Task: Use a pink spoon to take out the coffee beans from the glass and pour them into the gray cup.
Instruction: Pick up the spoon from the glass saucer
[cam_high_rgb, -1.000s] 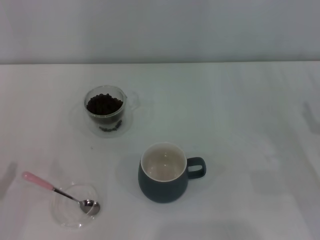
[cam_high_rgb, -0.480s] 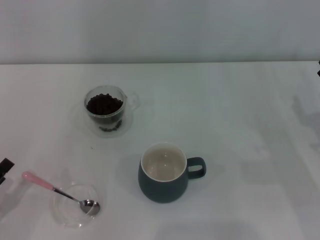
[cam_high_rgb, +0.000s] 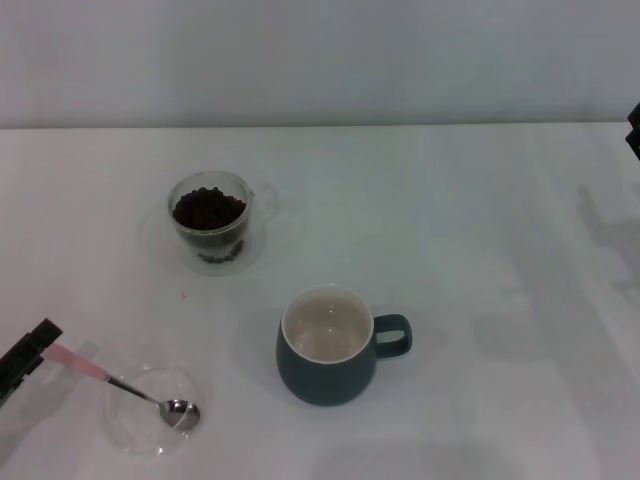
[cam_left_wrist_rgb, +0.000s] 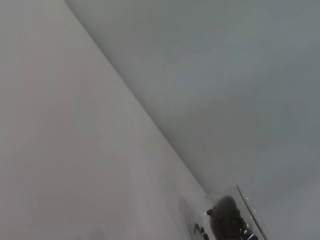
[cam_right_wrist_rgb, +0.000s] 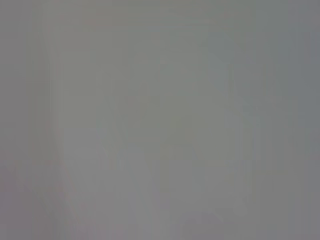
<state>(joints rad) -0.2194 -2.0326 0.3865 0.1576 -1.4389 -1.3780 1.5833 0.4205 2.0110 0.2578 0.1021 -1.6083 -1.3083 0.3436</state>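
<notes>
Head view shows the left gripper (cam_high_rgb: 28, 357), jaws too hidden to tell, beside the pale pink handle of the pink spoon (cam_high_rgb: 120, 385) resting in a flat clear round dish (cam_high_rgb: 150, 410); a bump could flip it.

Little of the robot shows. The left gripper (cam_high_rgb: 28, 355) is a flat, black, blocky bar with squared corners and a matte finish. The right gripper (cam_high_rgb: 634, 128) is only a small black angular sliver.
</notes>
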